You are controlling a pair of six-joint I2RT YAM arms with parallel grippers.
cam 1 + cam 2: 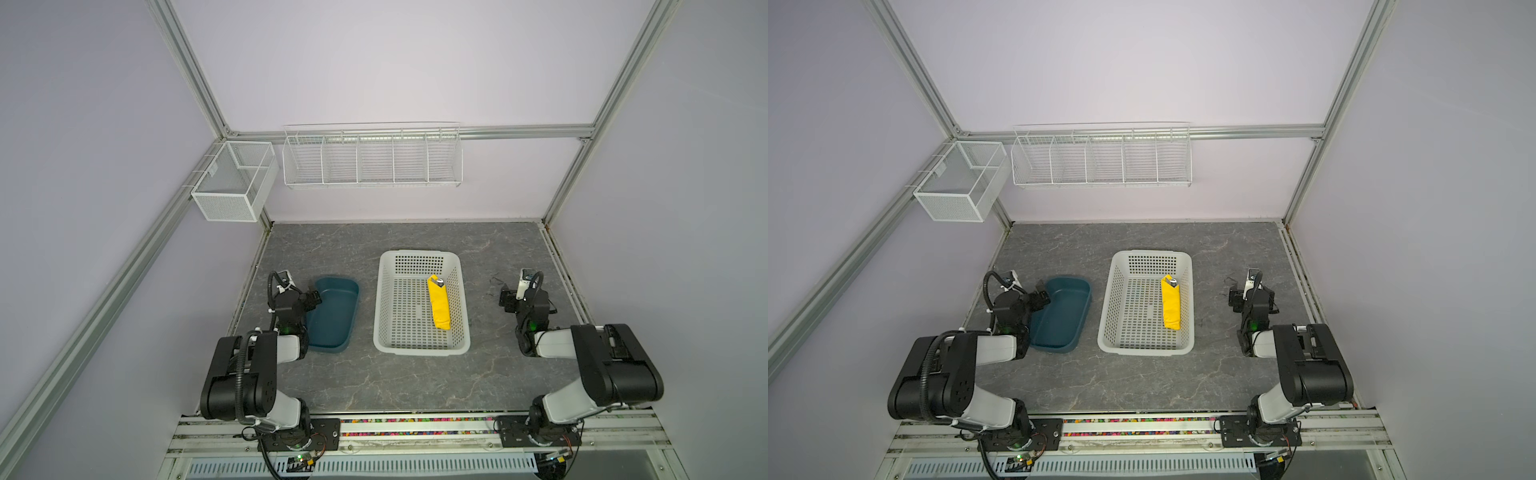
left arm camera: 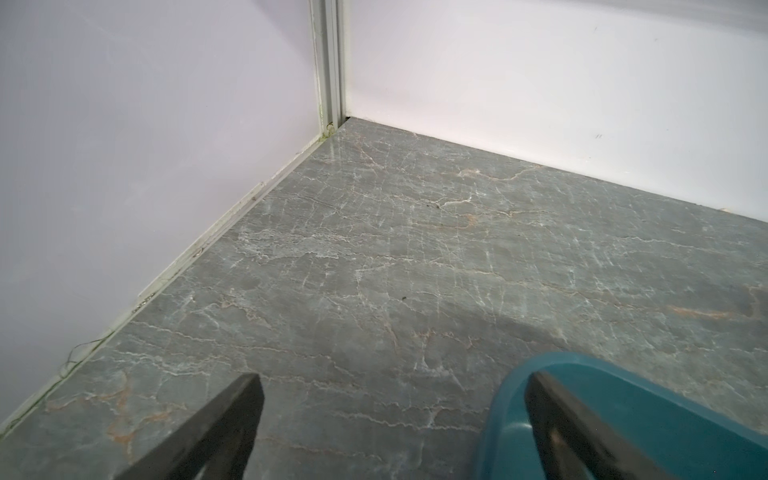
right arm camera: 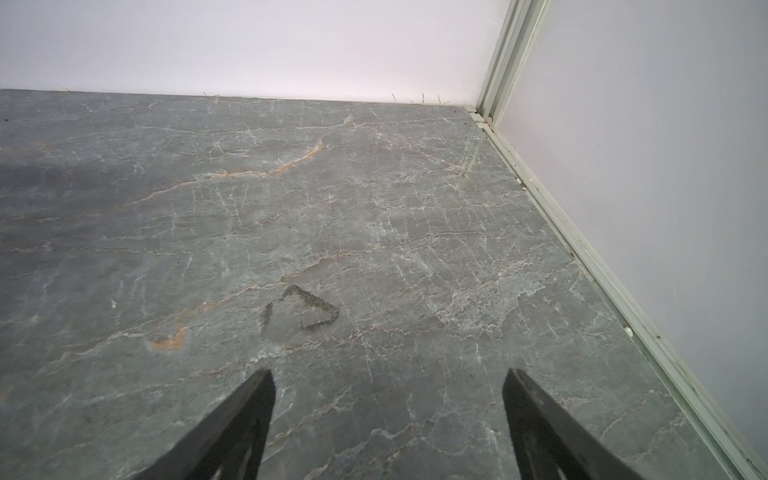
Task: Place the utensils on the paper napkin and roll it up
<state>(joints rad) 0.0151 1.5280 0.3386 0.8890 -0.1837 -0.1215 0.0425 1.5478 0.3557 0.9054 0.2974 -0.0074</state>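
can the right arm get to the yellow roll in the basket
Probably yes: the roll lies uncovered in the basket by its right wall; the right gripper is open, with bare table between. It must come over the wall.

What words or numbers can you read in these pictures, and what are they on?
No readable text anywhere.
Small tag on the mesh wall box: too small to read.
Dark triangular smudge on the table: a stain, not a sign.
Yellow napkin roll, white basket, teal tray: plain, no print.
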